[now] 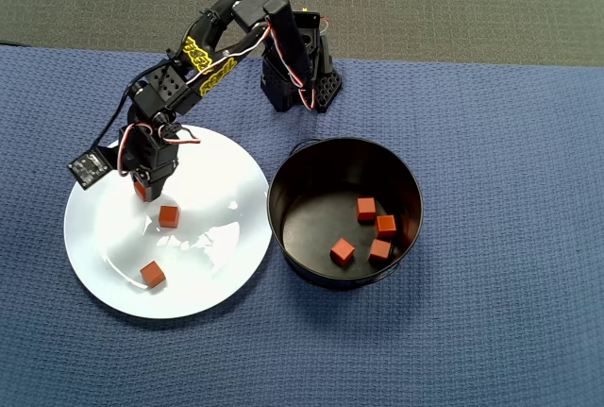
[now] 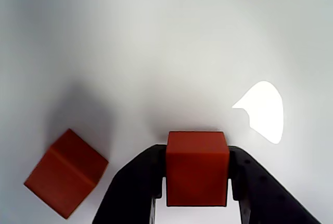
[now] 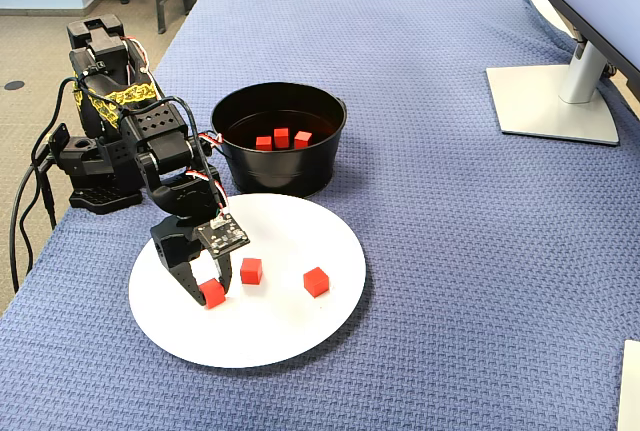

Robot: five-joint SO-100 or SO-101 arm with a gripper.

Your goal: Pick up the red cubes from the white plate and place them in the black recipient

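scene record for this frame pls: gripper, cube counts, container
gripper: shut on a red cube, low over the white plate
loose cubes on plate: two, and
black recipient: upright beside the plate, holds four cubes
surface: blue cloth

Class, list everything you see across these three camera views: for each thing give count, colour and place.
Red cubes: seven; four in the tin, two loose on the plate, one held.
White plate: one, white, on the cloth beside the tin.
Black recipient: one, black round tin.
Cloth: one, blue, covering the table.
Monitor stand: one, grey, far right in the fixed view.
Arm: one, black.
Gripper: fingers shut on a cube.
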